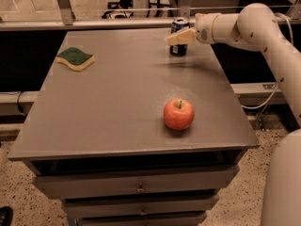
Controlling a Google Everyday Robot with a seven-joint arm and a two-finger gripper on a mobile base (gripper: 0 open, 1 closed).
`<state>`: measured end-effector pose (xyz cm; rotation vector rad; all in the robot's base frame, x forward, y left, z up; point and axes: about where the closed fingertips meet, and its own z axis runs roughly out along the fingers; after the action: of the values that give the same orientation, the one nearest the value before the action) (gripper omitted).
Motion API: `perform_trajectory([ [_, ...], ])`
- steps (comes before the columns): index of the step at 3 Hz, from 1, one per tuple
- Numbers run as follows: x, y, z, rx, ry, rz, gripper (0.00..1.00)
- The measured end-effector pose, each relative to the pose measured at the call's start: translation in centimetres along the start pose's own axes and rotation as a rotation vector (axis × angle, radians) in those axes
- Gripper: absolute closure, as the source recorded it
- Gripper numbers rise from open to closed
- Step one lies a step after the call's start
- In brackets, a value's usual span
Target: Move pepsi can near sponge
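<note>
We record the pepsi can [179, 49] upright at 1 o'clock on the surface [117, 102], well apart from the sponge [75, 58] at 10 o'clock. The claw [175, 38] reaches in from 3 o'clock and overlaps the can; we cannot tell whether it grips. An apple [178, 114] sits at 5 o'clock. The drawers [136, 185] below are closed, contents hidden.
</note>
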<state>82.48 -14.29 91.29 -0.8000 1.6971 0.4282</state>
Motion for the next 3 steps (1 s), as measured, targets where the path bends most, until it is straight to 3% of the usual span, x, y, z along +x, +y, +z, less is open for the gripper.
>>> perform_trajectory([
  [2,0.3,1.5,3.1,-0.043,0.014,0.026,0.46],
  [3,-1.5,2.2,2.6,-0.061,-0.008,0.020,0.69],
])
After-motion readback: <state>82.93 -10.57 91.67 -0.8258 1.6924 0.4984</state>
